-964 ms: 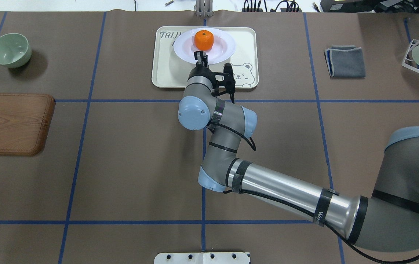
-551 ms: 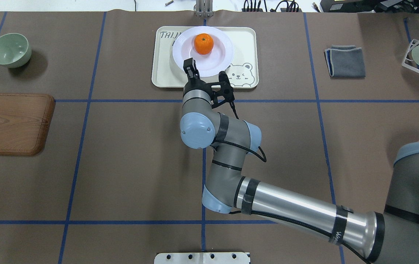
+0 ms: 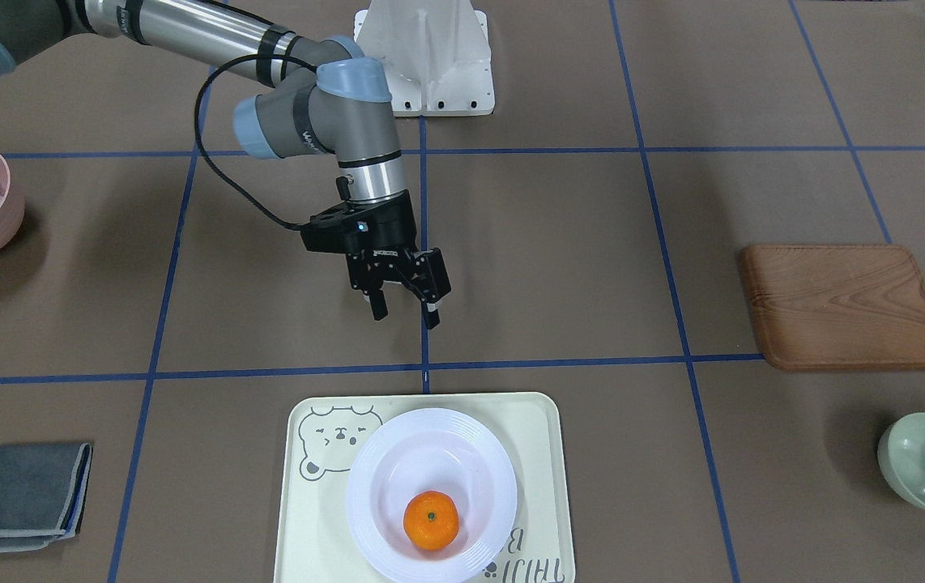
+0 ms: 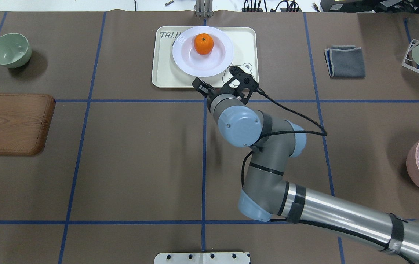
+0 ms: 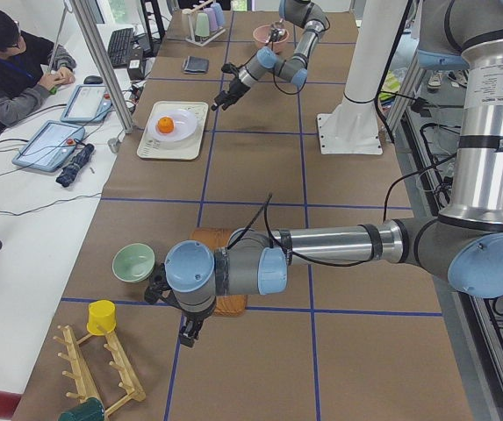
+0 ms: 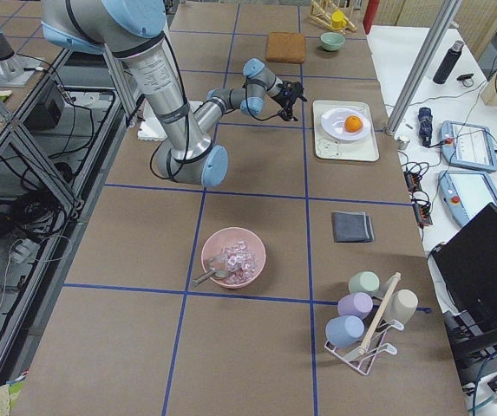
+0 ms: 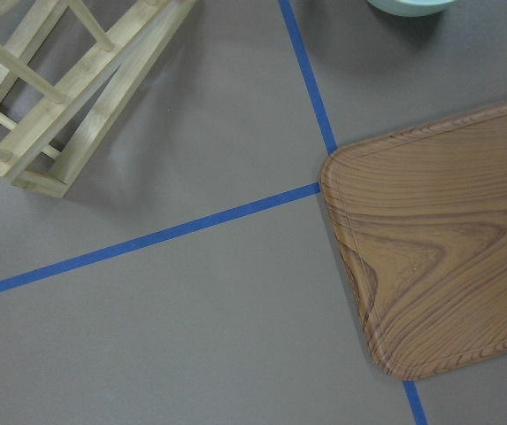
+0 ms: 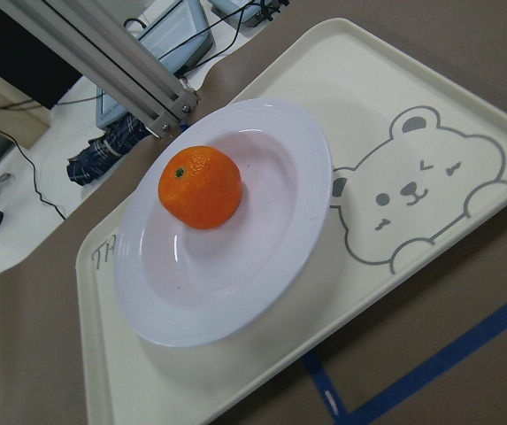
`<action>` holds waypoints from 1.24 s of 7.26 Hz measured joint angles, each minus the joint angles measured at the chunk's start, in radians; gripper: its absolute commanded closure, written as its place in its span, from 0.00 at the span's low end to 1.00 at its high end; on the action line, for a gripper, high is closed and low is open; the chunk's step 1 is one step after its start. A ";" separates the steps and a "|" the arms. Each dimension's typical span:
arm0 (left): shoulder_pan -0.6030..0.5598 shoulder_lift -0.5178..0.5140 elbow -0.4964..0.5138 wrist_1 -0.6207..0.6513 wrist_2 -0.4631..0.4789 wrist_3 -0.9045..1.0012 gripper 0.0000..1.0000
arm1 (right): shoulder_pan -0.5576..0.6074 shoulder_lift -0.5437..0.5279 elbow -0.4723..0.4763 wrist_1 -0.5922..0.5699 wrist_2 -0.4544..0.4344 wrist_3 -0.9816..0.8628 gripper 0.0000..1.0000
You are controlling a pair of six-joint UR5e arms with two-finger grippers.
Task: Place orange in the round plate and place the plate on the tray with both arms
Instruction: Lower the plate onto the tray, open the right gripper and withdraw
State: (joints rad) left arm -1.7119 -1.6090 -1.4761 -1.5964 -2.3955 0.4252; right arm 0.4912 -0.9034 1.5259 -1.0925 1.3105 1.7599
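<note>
The right pincer, spread wide and empty, is hovering over the table, likely because its job is done: just beyond it the tray is carrying the round plate with the orange sitting in its hollow, while the left pincer is open too.

Tray: grey lettering at corner, cut off by round plate; legible part reads "TAIJ". Second line below: unreadable. Right arm: white band lettering, too small to read.
</note>
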 measured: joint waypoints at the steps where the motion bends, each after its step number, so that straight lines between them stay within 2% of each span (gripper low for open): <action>1: 0.000 0.001 0.000 0.000 -0.007 0.001 0.00 | 0.069 -0.077 0.073 -0.044 0.146 -0.147 0.00; 3: 0.000 0.003 0.002 0.000 -0.011 0.000 0.00 | 0.229 -0.199 0.142 -0.128 0.391 -0.488 0.00; 6: 0.002 0.005 -0.054 0.006 -0.029 -0.110 0.00 | 0.585 -0.389 0.148 -0.172 0.770 -1.097 0.00; 7: 0.011 0.013 -0.093 0.010 -0.028 -0.165 0.01 | 0.700 -0.463 0.143 -0.177 0.849 -1.292 0.00; 9: 0.055 0.016 -0.144 0.015 -0.022 -0.254 0.00 | 0.876 -0.576 0.139 -0.222 0.950 -1.595 0.00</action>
State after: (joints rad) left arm -1.6565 -1.5926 -1.6197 -1.5818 -2.4177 0.1713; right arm 1.3671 -1.4793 1.6646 -1.3143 2.2604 0.1646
